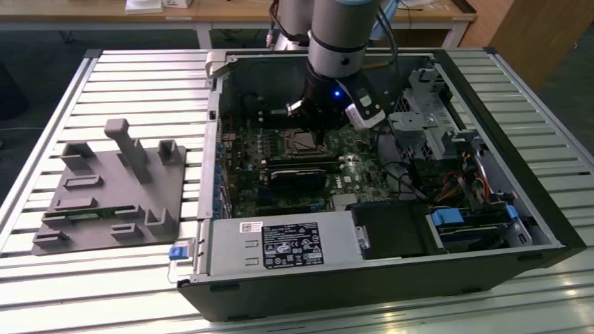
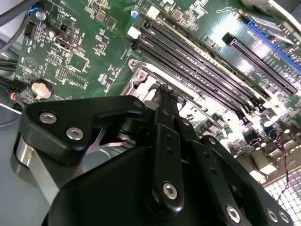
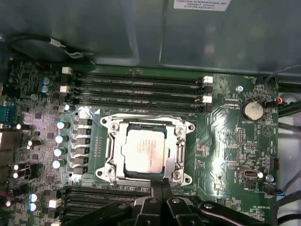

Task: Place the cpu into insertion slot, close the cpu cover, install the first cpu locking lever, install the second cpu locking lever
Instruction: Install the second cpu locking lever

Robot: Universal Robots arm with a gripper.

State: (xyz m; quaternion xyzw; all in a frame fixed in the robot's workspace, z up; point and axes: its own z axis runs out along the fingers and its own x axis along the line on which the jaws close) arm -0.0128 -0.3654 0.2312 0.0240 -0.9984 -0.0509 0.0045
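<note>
gripper [image 3: 161, 184]: black fingers pressed together into one narrow tip, pinching nothing – set at the edge of the socket in both wrist views, down inside the open computer case [image 1: 519, 209] in the exterior view.
cpu [image 3: 145, 150]: silver top, lying flat in the insertion slot [image 3: 123, 165] near the middle of the motherboard [image 3: 235, 141].
cpu cover [image 3: 113, 141]: metal frame lying down around the chip, its centre cut-out showing the silver top.
memory slots [image 3: 136, 89]: long black rows just beside the socket.
grey fixture [image 1: 111, 188]: on the slatted table [image 1: 55, 90] – well apart from the case, toward the exterior view's left.
</note>
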